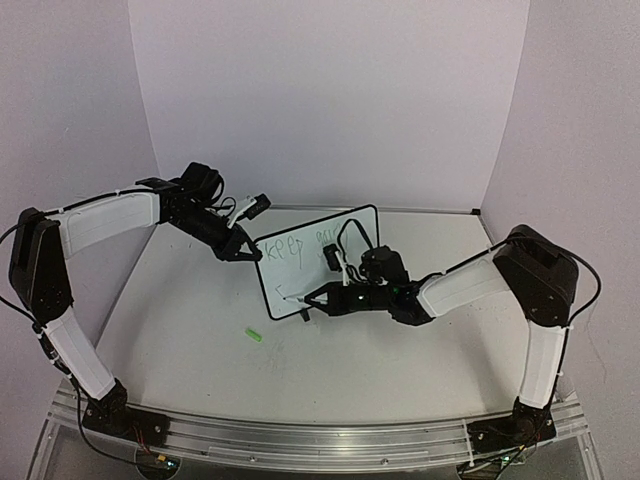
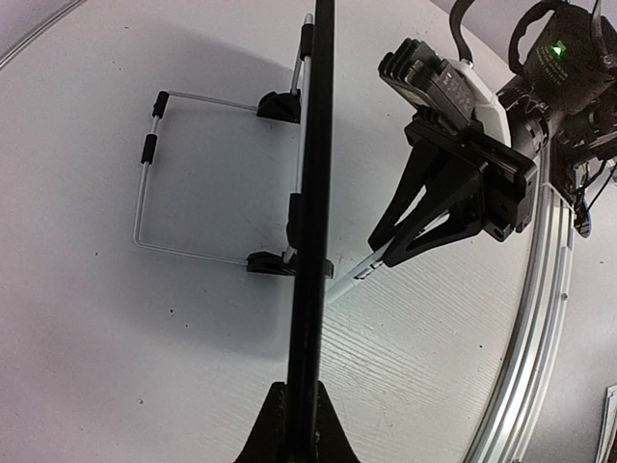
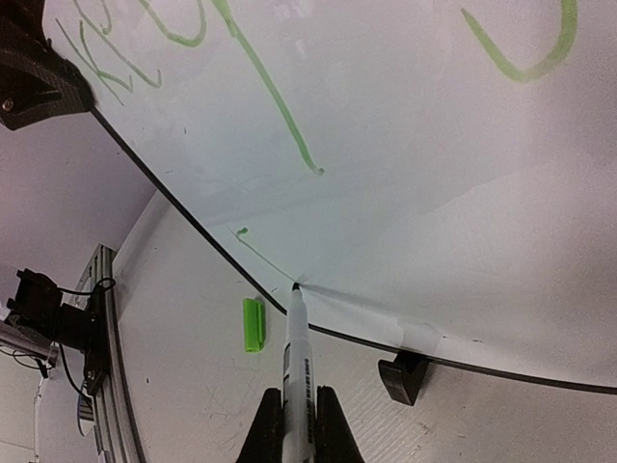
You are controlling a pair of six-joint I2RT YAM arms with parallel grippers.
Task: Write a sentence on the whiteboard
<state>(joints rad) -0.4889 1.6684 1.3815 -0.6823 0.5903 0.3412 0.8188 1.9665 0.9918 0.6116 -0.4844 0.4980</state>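
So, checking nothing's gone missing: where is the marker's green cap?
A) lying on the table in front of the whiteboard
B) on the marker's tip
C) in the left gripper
A: the green cap lies loose on the table by the whiteboard; the marker tip is bare.

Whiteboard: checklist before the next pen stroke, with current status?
1. Left gripper shut on the black-framed white whiteboard's side edge: ok.
2. Right gripper shut on the white marker pen: ok.
3. Marker tip touching the writing surface: cannot tell; it sits right at the board's bottom edge.
4. Room below the tip for letters: not ok, little space.
5. Green marker cap off, lying on the table apart from the board: ok.
6. Green handwritten sentence finished: not ok; only a short stroke shows below the top line.
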